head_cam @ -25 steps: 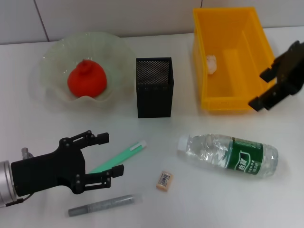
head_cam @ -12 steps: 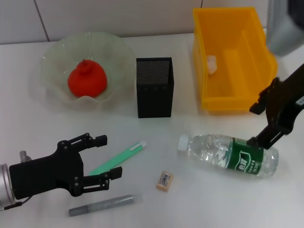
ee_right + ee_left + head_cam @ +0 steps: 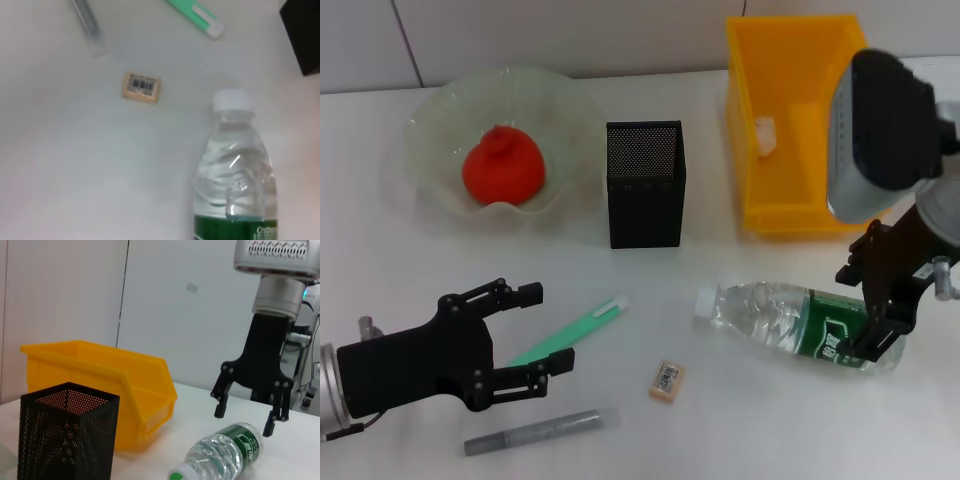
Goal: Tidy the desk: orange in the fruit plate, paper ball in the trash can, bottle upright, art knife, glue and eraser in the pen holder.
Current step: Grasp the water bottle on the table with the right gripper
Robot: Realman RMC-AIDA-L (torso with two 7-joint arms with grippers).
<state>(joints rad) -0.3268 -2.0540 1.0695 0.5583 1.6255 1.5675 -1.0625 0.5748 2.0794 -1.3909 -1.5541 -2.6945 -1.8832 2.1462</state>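
Note:
The clear bottle with a green label lies on its side, cap pointing left. My right gripper is open and hovers over its label end; the left wrist view shows this gripper just above the bottle. My left gripper is open over the green art knife. The tan eraser and grey glue stick lie near it. The orange sits in the fruit plate. The paper ball is in the yellow trash can. The black pen holder stands upright.
The right wrist view shows the bottle, the eraser, the art knife's tip and the glue stick on the white table. The trash can stands to the right of the pen holder.
My right gripper has moved from beside the trash can down and forward to just over the bottle's label end. My left gripper has barely moved.

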